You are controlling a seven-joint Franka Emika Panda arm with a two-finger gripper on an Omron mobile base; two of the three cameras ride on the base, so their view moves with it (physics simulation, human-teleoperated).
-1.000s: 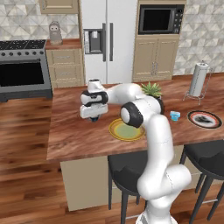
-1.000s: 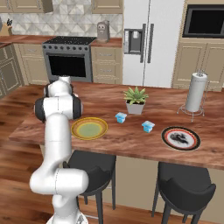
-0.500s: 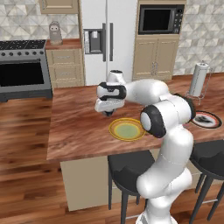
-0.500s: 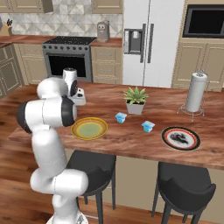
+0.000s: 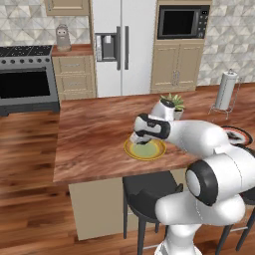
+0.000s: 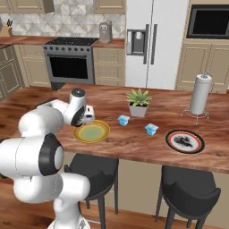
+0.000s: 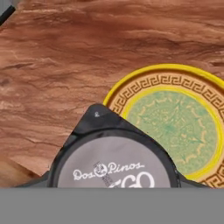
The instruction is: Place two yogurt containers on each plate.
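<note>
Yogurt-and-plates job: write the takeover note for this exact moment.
Gripper: shut on a round dark yogurt cup with a whitish lid, carried over the far-left rim of the yellow-rimmed plate with the pale green centre; not released yet.
Two light blue squarish yogurt cups stand on the wooden counter between the plates, near the potted plant.
White plate with the dark rim: nothing on it.
Done: no cup plated.
Left: set this one down, then plate the rest.
</note>
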